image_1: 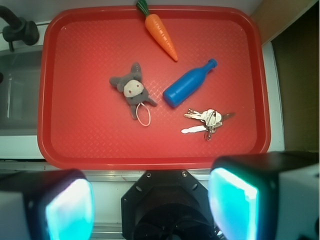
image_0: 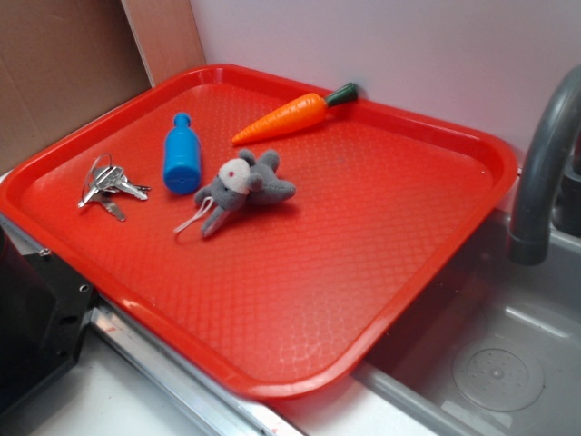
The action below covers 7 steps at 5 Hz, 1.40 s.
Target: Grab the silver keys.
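Wrist view alone shows hand [image_1: 150, 207] spread apart, silver keys [image_1: 206, 121] untouched

Both views are bright and evenly lit, with soft, short shadows under the toys. The tray [image_0: 381, 209] shows a mild sheen along its rim. In the wrist view the gripper [image_1: 150, 207] fingers [image_1: 232, 205] loom blurred and glowing cyan — far out of focus — while the keys [image_1: 206, 121] glint, slightly soft.

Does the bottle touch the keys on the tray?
No, in the wrist view bare red tray shows between the bottle and the keys.
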Available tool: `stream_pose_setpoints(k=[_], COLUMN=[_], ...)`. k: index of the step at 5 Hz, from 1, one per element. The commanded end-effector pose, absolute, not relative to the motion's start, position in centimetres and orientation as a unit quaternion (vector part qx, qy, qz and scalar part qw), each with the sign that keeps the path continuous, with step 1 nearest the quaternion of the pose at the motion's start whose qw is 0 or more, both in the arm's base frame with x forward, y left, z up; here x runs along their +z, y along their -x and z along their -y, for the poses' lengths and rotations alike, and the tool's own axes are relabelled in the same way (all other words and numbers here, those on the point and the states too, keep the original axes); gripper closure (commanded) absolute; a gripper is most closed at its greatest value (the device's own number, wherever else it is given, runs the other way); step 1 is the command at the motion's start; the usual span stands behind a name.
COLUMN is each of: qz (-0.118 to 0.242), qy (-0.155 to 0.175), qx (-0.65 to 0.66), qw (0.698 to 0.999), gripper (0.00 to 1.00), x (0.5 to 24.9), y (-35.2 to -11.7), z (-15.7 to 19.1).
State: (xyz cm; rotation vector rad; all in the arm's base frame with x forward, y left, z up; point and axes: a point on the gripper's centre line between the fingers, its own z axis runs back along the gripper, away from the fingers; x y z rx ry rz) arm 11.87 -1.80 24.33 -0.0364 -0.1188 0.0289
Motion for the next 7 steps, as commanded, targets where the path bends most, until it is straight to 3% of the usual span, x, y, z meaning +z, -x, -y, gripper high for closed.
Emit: stream_pose_setpoints(k=[1,2,3,4,5,6,7], qz=[0.059,0.092,0.053,0.055,0.030,0.010,-0.028], qy=[0.018,-0.028,-0.051,-0.067,-0.056,-0.090,-0.079], qx=[0.014,0.137,0.172,0.214,0.221,0.231,0.224], qw=[0.998,0.986,0.982,0.973,0.973,0.969,0.971], gripper=[0.00,0.00,0.00,0.00,0.00,0.00,0.00], x=[24.3,21.6,18.0,14.5,12.2,11.8,8.7], y=[-11.9,-12.5,-14.7,-15.7,-16.0,-14.7,-13.9], z=[1.8,-0.3,-0.8,-2.0,-3.8,-5.1,-7.9])
